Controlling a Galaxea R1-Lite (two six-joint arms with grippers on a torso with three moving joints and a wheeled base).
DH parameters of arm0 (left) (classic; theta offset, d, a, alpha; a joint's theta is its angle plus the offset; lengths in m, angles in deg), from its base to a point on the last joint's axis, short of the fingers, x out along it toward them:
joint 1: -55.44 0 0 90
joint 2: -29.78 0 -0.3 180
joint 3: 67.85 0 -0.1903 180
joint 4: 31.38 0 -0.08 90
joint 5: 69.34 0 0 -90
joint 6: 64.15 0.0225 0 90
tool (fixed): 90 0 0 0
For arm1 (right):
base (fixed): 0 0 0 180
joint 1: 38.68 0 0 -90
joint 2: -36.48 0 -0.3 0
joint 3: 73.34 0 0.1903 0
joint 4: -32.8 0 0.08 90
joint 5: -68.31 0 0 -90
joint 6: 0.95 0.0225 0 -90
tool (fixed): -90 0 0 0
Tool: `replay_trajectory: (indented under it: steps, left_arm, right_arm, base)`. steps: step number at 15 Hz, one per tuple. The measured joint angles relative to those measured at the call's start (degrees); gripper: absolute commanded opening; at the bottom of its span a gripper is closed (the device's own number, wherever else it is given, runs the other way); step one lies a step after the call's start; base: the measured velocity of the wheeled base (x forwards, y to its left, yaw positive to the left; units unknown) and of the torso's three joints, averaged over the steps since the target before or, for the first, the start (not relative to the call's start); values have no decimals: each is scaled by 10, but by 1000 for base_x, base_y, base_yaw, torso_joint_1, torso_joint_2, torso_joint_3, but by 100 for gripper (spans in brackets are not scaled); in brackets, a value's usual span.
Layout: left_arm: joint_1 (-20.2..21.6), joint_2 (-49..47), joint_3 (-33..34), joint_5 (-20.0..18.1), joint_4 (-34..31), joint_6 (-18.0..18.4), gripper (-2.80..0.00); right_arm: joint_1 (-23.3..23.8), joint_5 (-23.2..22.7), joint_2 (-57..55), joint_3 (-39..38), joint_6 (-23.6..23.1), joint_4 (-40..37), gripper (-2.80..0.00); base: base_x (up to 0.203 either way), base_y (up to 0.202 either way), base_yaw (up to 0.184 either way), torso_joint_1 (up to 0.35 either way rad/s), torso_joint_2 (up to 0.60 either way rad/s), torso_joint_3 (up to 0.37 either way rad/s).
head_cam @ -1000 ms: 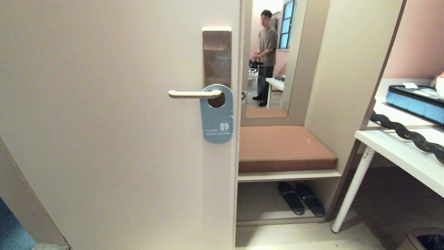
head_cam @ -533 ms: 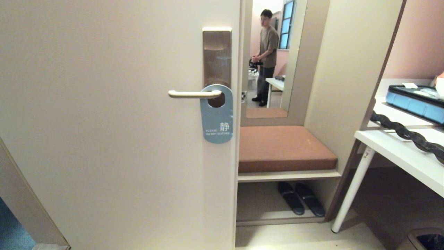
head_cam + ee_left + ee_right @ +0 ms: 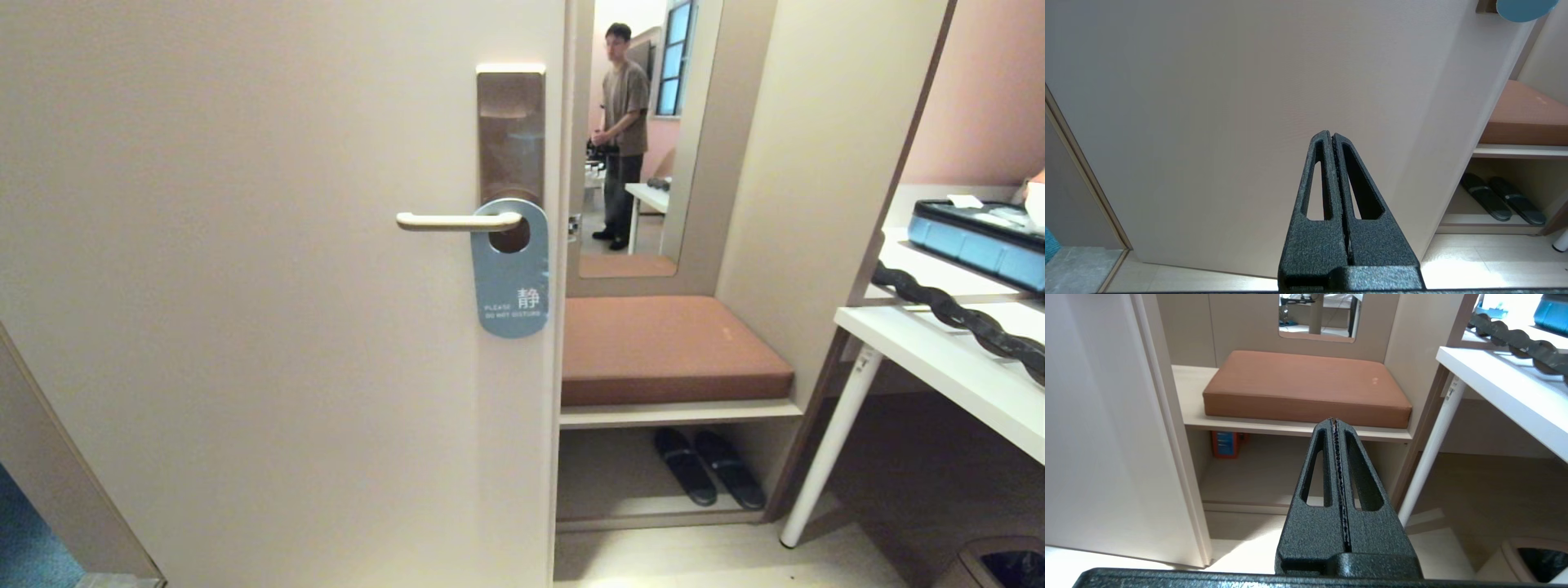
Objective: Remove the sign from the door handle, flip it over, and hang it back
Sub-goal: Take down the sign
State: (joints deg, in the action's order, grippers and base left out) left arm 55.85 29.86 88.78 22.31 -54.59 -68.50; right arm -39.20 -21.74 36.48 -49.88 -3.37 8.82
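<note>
While both grippers, left (image 3: 1333, 136) and right (image 3: 1335, 421), sit closed, empty, low: sign (image 3: 510, 269) hangs on handle (image 3: 457, 220), blue face out; light, stiff, thin; pinch lower edge

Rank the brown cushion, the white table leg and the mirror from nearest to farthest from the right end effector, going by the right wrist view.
1. White table leg, off to one side of the shut right end effector.
2. Brown cushion, on the bench shelf straight ahead.
3. Mirror, on the wall behind the cushion.
</note>
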Motion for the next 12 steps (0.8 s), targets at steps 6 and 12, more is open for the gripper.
replay_trajectory:
  steps: [6, 12]
  left_arm:
    - [0, 0, 0, 0, 0, 0, -280]
    - [0, 0, 0, 0, 0, 0, -280]
  right_arm:
    - [0, 19, -20, 93, -2, -57, -280]
    - [-6, 110, -169, 198, 3, -39, -280]
  base:
    - [0, 0, 0, 0, 0, 0]
    - [0, 0, 0, 0, 0, 0]
